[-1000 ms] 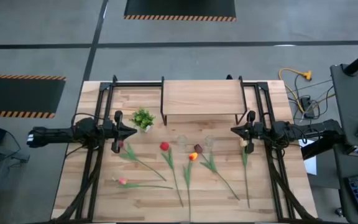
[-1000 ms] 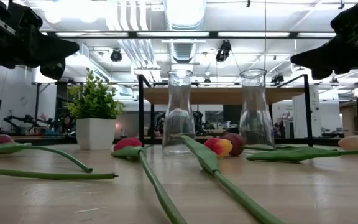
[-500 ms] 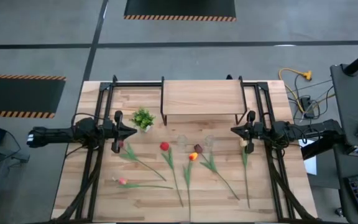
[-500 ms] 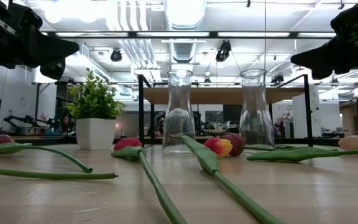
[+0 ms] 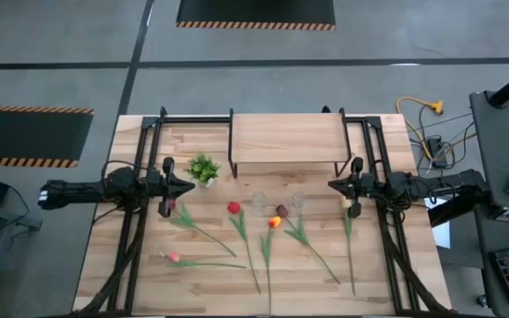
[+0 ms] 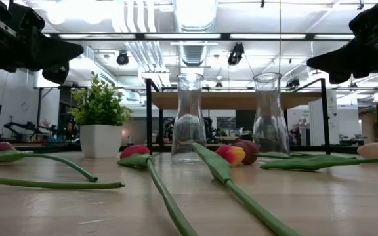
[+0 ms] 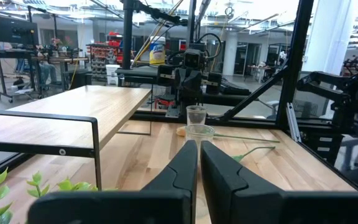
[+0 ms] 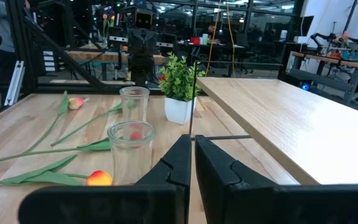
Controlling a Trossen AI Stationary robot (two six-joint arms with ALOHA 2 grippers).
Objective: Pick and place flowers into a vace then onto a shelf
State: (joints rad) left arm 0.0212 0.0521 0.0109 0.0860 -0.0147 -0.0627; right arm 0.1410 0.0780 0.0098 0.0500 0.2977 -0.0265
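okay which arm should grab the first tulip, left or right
Either could, but the right looks slightly better placed: the right gripper hovers just beside the pale tulip. The left gripper hovers similarly near the dark pink tulip. Both are closed and empty.

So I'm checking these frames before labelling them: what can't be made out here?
- High view: the two glass vases are faint, nearly lost against the table.
- Low view: the shelf top is edge-on, and the vases cover part of it.
- Left wrist view: the potted plant is cut off by the edge and the left hand.
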